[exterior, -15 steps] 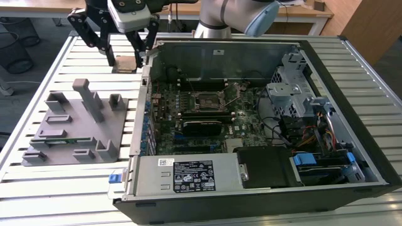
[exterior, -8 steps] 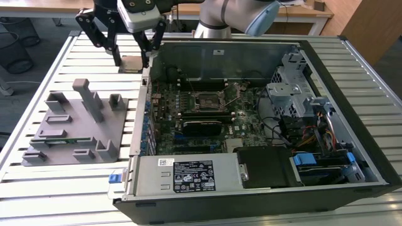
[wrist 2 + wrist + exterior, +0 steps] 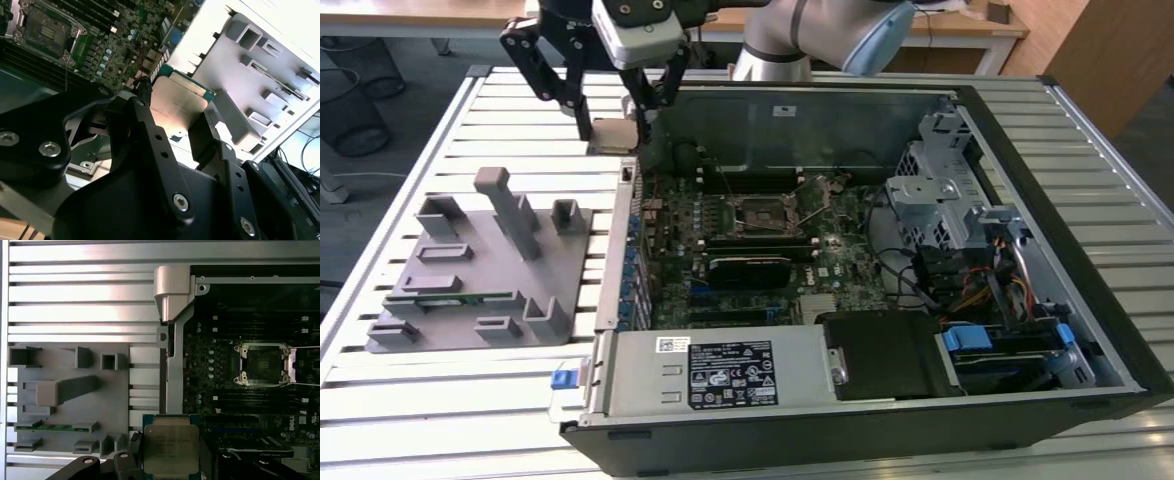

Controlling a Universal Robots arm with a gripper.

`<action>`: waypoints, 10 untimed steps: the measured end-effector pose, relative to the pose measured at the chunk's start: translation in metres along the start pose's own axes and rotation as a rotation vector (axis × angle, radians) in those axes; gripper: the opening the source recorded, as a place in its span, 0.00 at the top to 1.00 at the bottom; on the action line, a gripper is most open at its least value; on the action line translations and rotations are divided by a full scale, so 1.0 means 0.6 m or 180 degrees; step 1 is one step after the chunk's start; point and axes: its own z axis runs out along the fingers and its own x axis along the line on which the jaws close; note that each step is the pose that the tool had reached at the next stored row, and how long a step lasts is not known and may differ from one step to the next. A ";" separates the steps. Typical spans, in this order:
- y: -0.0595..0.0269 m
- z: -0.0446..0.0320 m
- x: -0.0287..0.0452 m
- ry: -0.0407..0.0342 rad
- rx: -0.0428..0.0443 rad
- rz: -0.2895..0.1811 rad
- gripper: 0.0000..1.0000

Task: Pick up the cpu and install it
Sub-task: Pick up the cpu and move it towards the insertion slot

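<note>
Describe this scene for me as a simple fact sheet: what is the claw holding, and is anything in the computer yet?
Gripper: shut on the cpu
Cpu: silvery square chip, held in the air over the edge of the open computer case
Cpu socket: on the motherboard, open and empty
Grey holder: on the slatted table beside the case, with a green memory stick in it

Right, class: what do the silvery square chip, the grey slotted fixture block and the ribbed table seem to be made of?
The silvery square chip: brushed metal lid, dull sheen, on a green board edge. The grey slotted fixture block: matte, uniform grey, probably plastic, perhaps printed. The ribbed table: pale metal slats, likely aluminium, with bright reflections.
</note>
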 end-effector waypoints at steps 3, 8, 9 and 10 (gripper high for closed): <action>0.000 -0.001 -0.012 0.0000 0.0000 0.0000 0.46; 0.000 -0.002 -0.034 0.0000 0.0000 0.0000 0.46; 0.000 -0.002 -0.038 0.0000 0.0000 0.0000 0.46; 0.000 -0.002 -0.041 0.0000 0.0000 0.0000 0.46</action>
